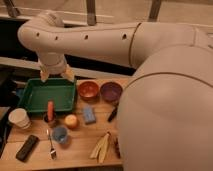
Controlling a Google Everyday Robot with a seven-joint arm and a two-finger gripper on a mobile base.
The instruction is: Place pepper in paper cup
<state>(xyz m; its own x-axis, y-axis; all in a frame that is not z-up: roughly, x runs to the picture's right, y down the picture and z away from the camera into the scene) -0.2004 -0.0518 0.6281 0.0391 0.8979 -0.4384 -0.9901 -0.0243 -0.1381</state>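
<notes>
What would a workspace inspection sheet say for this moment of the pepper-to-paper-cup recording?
Surface: wooden table, crowded with small items.
Job's things: pepper at the green tray's front edge, not held; paper cup upright near the table's left edge, apart from the pepper.
Clutter: green tray, orange bowl, purple bowl, blue sponge, round fruit, blue cup, fork, flat black object, yellowish peel-like item.
Gripper: gripper open, empty, above the tray's back rim.
Cables: nothing seen.
Surroundings: metal posts behind the table.
</notes>
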